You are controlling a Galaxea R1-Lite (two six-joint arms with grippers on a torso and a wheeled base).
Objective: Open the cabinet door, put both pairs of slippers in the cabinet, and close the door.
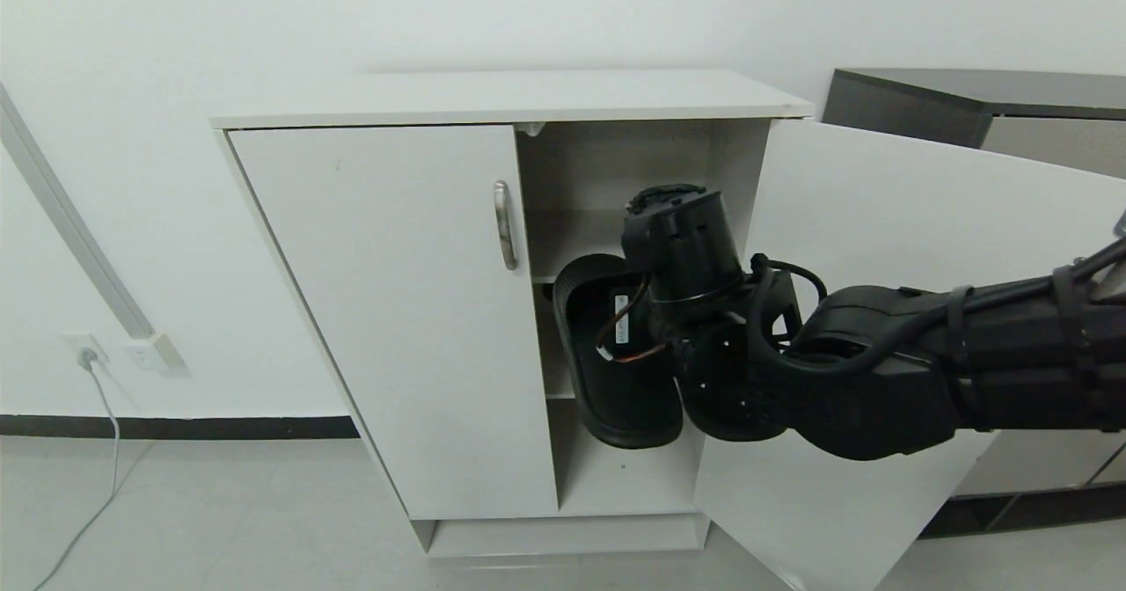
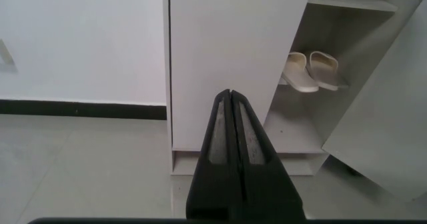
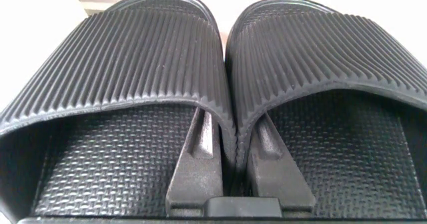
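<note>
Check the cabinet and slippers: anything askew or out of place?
Nothing stands out. The white slippers sit side by side inside the cabinet; the right gripper pinches the black slippers together at its open side.

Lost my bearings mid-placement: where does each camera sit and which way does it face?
Head view: on the head, looking forward and down at the cabinet and open door; right arm holds black slippers at the opening.
Left wrist view: low, set back, facing the cabinet; shut left gripper ahead, pale slippers shelved inside.
Right wrist view: close on the black slippers; right gripper clamps both.
Shared: head and left wrist views show the open door.
</note>
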